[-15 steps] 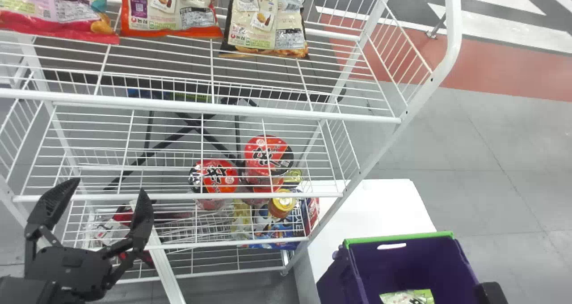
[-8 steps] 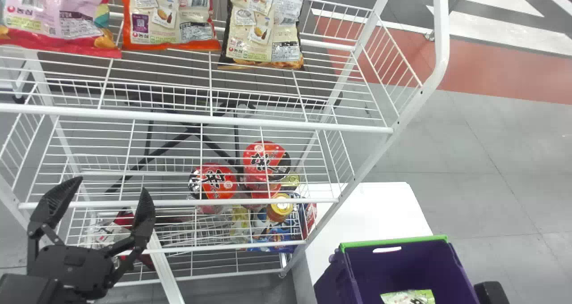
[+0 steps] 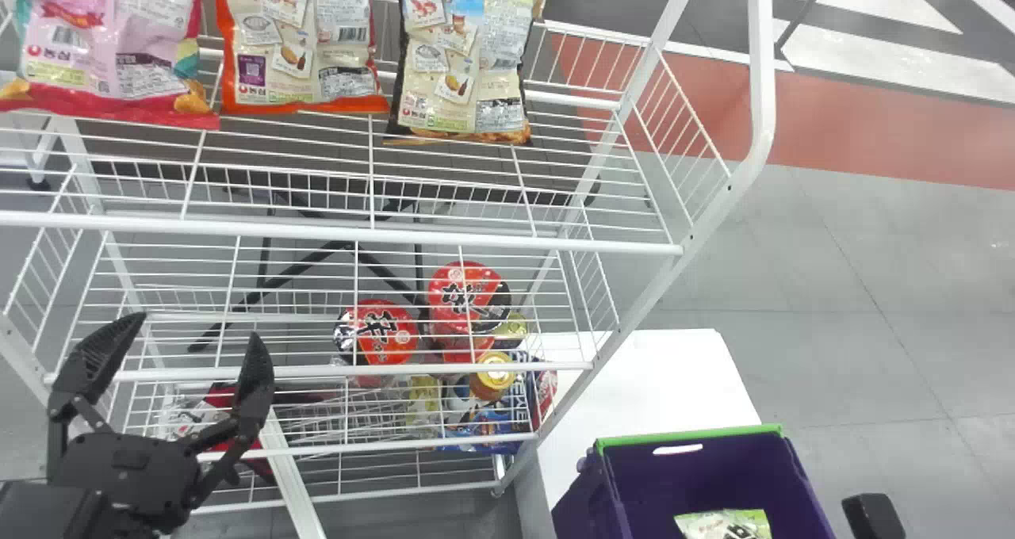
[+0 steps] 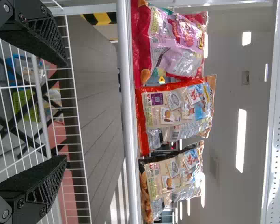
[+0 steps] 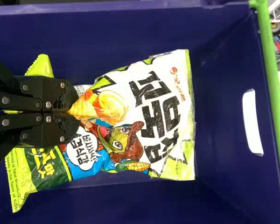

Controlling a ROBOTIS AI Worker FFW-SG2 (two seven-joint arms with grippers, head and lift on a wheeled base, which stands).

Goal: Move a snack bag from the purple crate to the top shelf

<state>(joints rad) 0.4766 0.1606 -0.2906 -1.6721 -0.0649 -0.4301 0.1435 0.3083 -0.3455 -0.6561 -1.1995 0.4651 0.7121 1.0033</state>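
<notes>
The snack bag (image 3: 721, 525) is pinched by the right claw (image 5: 76, 111), the nearer one, inside the purple crate (image 3: 706, 475), lower right, its long axis roughly in line with that claw. The top shelf (image 3: 333, 234) is seen upper left; the left claw (image 3: 194, 329) is held spread, lower left.

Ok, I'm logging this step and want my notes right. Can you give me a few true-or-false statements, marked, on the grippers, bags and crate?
1. The right gripper has its jaws shut on a snack bag. True.
2. The left gripper holds a snack bag. False: its jaws stand apart, holding nothing.
3. Three snack bags are on the rack. True.
4. The purple crate's far rim is red. False: it is green.
</notes>
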